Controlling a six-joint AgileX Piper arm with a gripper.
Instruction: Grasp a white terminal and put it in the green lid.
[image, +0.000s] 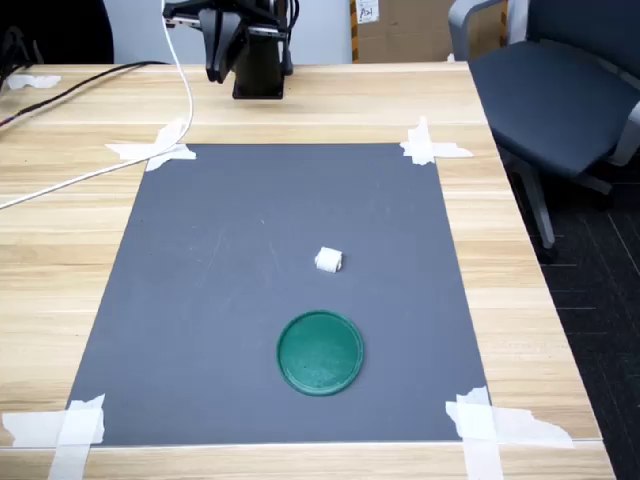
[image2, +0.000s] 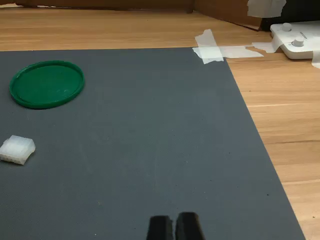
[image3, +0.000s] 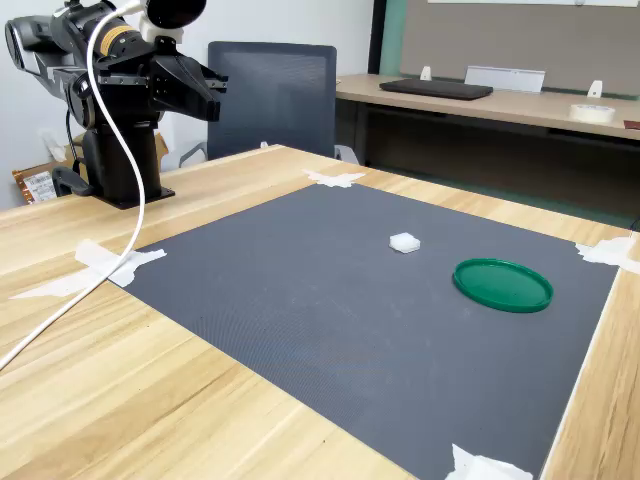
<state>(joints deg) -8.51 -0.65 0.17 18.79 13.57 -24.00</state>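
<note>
Distance is what your coming move turns on: the gripper (image2: 174, 227) sits folded back over the arm's base at the far end of the table in the first exterior view, well apart from the white terminal (image: 328, 261), which lies out on the dark mat (image: 200, 300) roughly at its middle. You will have to reach forward across the mat and, as the wrist view shows it, off toward the side where the terminal and the green lid (image: 320, 352) both lie rather than straight ahead. In the wrist view the two black fingertips sit nearly touching with only a thin slit between them, so the jaws are clenched on nothing and need opening before you descend. The terminal rests on its side, near the lid but clearly apart from it, with bare mat between; in the first exterior view the lid is the nearer of the two to the camera, so it lies beyond the terminal from the arm. The terminal's long axis seems to run slantwise across the wrist view, though it is too small to be sure. Count one terminal, one lid, one arm, and four taped mat corners (image: 428, 145).
</note>
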